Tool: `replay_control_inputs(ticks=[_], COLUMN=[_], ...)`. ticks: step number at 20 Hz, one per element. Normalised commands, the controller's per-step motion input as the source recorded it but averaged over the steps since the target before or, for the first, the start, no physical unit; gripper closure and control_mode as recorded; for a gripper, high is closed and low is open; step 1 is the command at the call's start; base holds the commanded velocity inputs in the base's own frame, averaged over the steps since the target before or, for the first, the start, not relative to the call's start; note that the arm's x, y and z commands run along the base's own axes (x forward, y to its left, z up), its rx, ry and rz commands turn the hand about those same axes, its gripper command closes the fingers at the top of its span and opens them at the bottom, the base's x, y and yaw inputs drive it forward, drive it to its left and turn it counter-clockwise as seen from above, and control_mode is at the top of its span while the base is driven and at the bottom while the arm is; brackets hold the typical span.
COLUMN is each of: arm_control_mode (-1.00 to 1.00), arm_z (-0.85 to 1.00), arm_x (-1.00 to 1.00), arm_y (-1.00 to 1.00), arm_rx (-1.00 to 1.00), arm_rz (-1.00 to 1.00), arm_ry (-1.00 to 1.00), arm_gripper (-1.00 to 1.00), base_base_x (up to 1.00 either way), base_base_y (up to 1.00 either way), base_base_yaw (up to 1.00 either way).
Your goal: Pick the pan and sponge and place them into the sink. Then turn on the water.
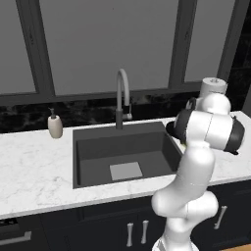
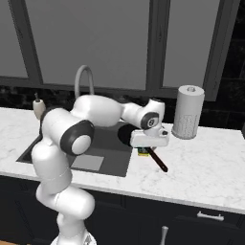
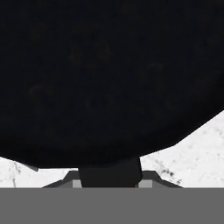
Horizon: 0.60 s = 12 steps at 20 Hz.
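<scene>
Pan (image 2: 127,134) hung above the marble counter (image 2: 201,158) at the sink's right edge, the gripper (image 2: 149,149) clenched on its handle (image 2: 159,161) near the rim. So close a hold seemed apt to let the pan tip or twist when lifted, bumping the sponge (image 2: 142,152) beside it.

The hand (image 2: 143,149) hides most of the sponge (image 2: 142,153).
</scene>
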Motion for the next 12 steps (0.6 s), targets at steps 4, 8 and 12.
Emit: replay_control_inputs(ticks=[4, 8, 12], arm_control_mode=[-1.00, -1.00, -1.00], arm_z=[0.00, 0.00, 0.00], arm_x=[-0.01, 0.00, 0.05], arm_y=[1.00, 1.00, 1.00], arm_rx=[0.00, 0.00, 0.00], arm_rz=[0.19, 0.17, 0.16], arm_ry=[-0.01, 0.00, 0.00], arm_gripper=[1.00, 1.00, 1.00], base_base_x=[0.00, 0.00, 0.00], base_base_y=[0.00, 0.00, 0.00], base_base_yaw=[0.00, 0.00, 0.00])
